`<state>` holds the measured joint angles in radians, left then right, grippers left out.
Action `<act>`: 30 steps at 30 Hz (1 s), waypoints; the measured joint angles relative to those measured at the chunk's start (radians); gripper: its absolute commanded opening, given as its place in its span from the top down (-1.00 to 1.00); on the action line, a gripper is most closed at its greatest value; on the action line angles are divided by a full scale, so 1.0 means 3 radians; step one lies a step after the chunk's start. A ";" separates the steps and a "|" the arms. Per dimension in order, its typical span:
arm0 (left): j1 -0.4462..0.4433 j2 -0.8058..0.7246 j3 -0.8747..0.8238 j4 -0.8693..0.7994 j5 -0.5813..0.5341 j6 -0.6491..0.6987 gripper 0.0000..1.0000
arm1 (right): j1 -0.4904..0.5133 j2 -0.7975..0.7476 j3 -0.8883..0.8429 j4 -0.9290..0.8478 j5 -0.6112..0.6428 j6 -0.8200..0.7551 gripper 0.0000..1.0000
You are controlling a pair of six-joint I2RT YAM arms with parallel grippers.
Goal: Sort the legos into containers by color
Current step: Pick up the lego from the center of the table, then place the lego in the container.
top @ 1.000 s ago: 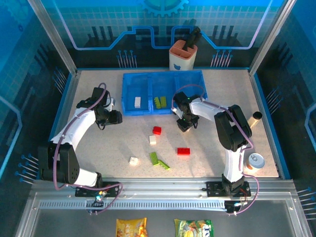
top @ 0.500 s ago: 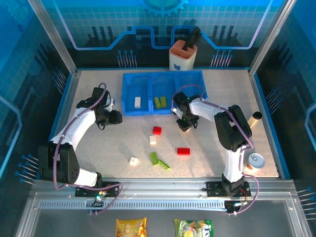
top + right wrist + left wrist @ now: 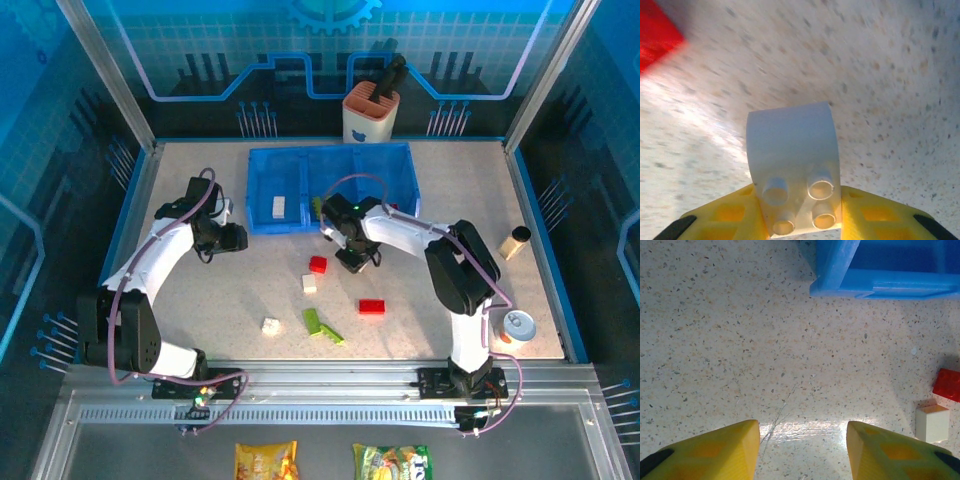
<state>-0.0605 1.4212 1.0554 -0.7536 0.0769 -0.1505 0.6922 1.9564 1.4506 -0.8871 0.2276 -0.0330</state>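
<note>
My right gripper [image 3: 799, 220] is shut on a white lego [image 3: 792, 165], studs facing the camera, just above the table; a red lego [image 3: 657, 40] lies beyond it to the left. From above, this gripper [image 3: 350, 256] hovers in front of the blue tray [image 3: 395, 160], beside the red lego [image 3: 318, 264]. The tray's left compartment holds a white lego [image 3: 279, 207] and its middle one green legos [image 3: 317, 205]. My left gripper [image 3: 232, 238] is open and holds nothing, left of the tray corner [image 3: 880, 280]. Loose on the table are white [image 3: 309, 283], red [image 3: 372, 306], white [image 3: 270, 325] and green legos [image 3: 312, 320].
An orange-and-white cup [image 3: 370, 115] with a black tool stands behind the tray. A tan cylinder [image 3: 515, 243] and a can [image 3: 518, 325] sit at the right edge. Snack bags [image 3: 266, 462] lie below the rail.
My right gripper has swung left from the tray's front edge toward the red lego. The left arm has not moved.
</note>
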 measured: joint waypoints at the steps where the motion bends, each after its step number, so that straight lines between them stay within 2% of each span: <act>1: 0.0000 0.0000 0.0000 0.0000 0.0000 0.0000 0.00 | 0.0048 0.0000 0.0058 -0.0014 0.0000 0.0013 0.29; 12: 0.0000 0.0000 0.0000 0.0000 -0.0003 0.0000 0.00 | 0.0523 0.0267 0.0970 -0.0090 -0.0028 0.0401 0.35; 21: 0.0000 0.0000 0.0000 0.0000 -0.0003 0.0000 0.00 | 0.0547 0.0332 0.1216 0.0257 -0.0280 0.1085 0.34; 30: 0.0000 0.0000 0.0000 0.0000 -0.0004 0.0000 0.00 | 0.0496 0.0615 0.1472 0.0851 -0.0557 0.1514 0.36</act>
<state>-0.0605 1.4212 1.0554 -0.7536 0.0757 -0.1505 0.8410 2.1410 1.8923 -0.6319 0.0605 0.4213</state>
